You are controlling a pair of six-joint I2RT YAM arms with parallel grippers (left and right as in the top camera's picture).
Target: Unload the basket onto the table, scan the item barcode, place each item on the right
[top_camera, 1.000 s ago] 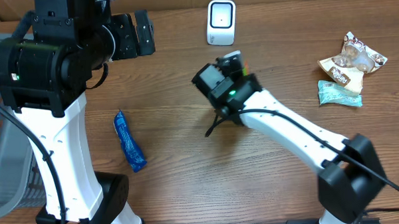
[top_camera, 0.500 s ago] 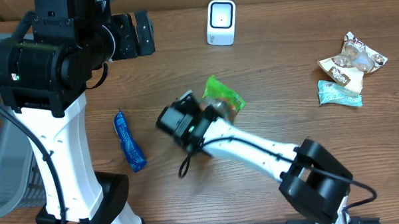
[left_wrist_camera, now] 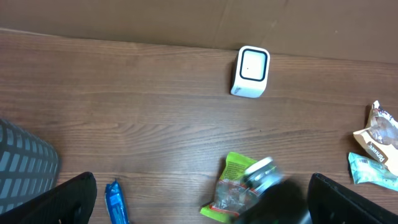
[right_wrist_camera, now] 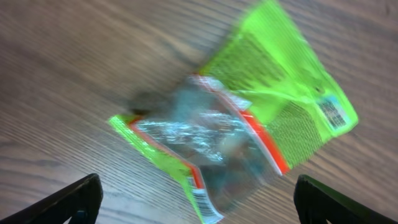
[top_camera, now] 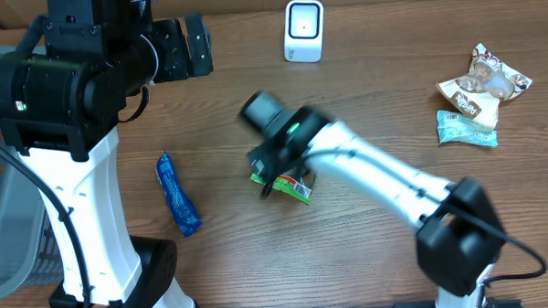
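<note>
The green packet (right_wrist_camera: 249,118) is lying flat on the worktop (top_camera: 241,265) about midway between the side edges, well apart from the scanner (top_camera: 303,29), which is sitting by the far edge. The right claw (right_wrist_camera: 202,202) is hanging over it with jaws spread wide and gripping nothing; the packet is resting loose on the wood between the fingertips. The left claw (top_camera: 188,47) is also gaping wide and carrying nothing, up toward the far-left corner. My read on handling: it's looking like thin crinkly film, light, floppy and slick, with a clear window bulging over lumpy contents. So I'm expecting it to sag and slide if pinched mid-body. I'd be taking it by a flat sealed edge on the green end, keeping the fingers off the printed label (right_wrist_camera: 333,112). That label may be the barcode, but blur is making it unreadable. In the overhead view the right arm is covering most of the packet and smearing with motion. The right claw's fingertips are getting cut off at the bottom corners of its wrist view. The packet's underside isn't showing in any view. A blue packet (top_camera: 178,194) is lying toward the front-left, and snack packets (top_camera: 482,87) are sitting by the right edge, both well clear.
</note>
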